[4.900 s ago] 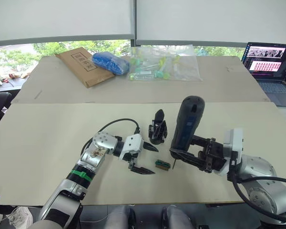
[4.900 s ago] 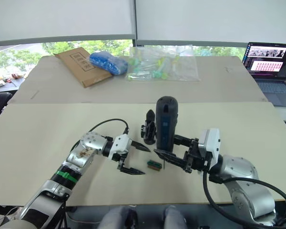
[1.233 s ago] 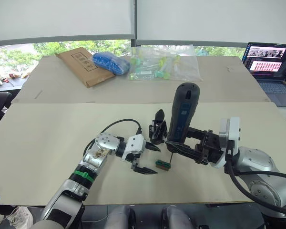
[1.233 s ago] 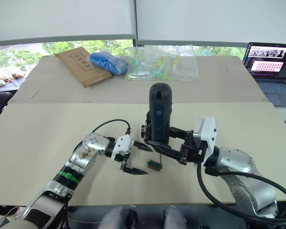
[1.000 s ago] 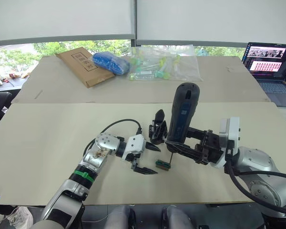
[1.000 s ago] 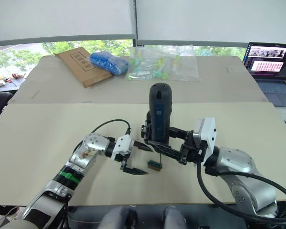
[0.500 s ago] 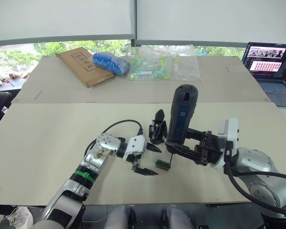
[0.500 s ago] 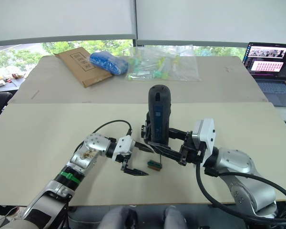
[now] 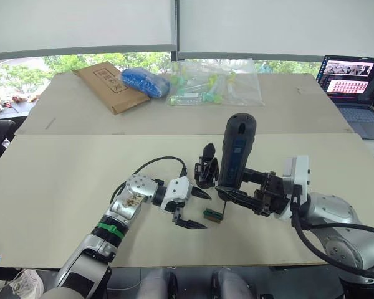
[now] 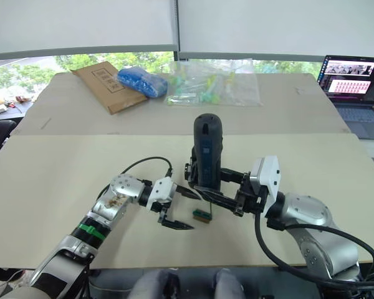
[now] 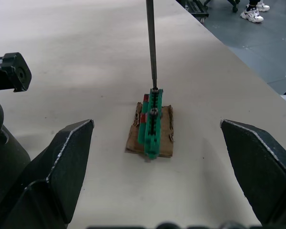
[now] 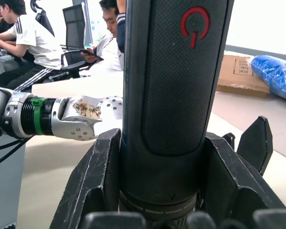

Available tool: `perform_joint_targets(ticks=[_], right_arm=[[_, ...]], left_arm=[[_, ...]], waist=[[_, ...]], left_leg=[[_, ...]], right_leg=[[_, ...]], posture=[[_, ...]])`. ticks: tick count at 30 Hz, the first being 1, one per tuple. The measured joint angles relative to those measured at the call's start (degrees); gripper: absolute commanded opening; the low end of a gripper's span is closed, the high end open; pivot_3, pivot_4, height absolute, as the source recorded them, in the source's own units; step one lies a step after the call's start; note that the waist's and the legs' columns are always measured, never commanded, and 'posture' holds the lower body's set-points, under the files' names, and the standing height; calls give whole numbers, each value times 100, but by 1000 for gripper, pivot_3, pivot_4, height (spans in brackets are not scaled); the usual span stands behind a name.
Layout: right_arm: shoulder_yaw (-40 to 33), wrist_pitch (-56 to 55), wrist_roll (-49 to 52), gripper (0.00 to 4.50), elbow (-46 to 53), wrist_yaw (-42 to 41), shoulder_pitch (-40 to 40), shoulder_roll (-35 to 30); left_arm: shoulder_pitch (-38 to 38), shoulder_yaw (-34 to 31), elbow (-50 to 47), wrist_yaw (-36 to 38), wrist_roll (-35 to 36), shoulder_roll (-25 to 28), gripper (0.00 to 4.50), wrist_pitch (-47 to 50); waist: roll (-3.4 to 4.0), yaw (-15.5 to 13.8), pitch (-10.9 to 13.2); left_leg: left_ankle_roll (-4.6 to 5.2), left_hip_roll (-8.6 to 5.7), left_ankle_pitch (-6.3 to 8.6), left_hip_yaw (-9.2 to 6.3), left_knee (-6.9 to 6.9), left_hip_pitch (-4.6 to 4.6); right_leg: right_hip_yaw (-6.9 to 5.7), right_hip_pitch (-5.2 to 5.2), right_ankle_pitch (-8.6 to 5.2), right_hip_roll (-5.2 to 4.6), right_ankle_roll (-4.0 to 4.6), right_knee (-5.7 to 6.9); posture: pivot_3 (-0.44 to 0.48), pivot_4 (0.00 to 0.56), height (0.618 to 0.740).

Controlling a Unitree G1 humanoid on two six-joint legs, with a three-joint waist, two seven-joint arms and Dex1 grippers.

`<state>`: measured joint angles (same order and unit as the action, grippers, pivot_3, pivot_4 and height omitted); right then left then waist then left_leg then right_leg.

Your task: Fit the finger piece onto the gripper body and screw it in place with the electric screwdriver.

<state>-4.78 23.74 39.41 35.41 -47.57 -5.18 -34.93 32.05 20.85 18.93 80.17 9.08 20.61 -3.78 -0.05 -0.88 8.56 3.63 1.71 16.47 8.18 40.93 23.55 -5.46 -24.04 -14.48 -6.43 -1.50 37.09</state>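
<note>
Your left wrist view shows what the head views cannot: the thin metal bit of the electric screwdriver (image 9: 235,152) comes down onto the far end of a small green-topped block (image 11: 151,121), which sits on a brown scrap of card on the worktop (image 9: 62,187). Whether the bit touches a screw there you cannot tell. The block lies between the two spread fingers (image 11: 66,157) of your left gripper (image 9: 191,208), touching neither; those fingers are released and hold nothing.

Your right wrist view gives you the screwdriver's body close up, with a red power symbol near its top, and seated people by chairs beyond the worktop. The right gripper (image 9: 243,195) is clenched round the tool's lower body, one finger on each side, holding it nearly upright.

From the head views, the gripper body (image 9: 207,167) stands on the worktop just behind the left gripper and just beside the screwdriver, its pointed finger upright. You cannot pick out the loose finger piece.

At the far side lie a brown cardboard packet (image 9: 104,86) with unreadable print, a blue bundle (image 9: 143,81), clear bags (image 9: 215,83) and an open laptop (image 9: 354,84).
</note>
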Motion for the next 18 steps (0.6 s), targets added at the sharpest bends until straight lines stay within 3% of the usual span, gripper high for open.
perform_joint_targets(ticks=[18], right_arm=[[77,-8,-111,1880,-29,-3,-27,121]], left_arm=[[0,0,-12,-27,0,-1,4500,0]], waist=[[0,-1,0]], left_leg=[[0,0,0,0,0,0]], right_leg=[[0,0,0,0,0,0]], posture=[[0,150,740]])
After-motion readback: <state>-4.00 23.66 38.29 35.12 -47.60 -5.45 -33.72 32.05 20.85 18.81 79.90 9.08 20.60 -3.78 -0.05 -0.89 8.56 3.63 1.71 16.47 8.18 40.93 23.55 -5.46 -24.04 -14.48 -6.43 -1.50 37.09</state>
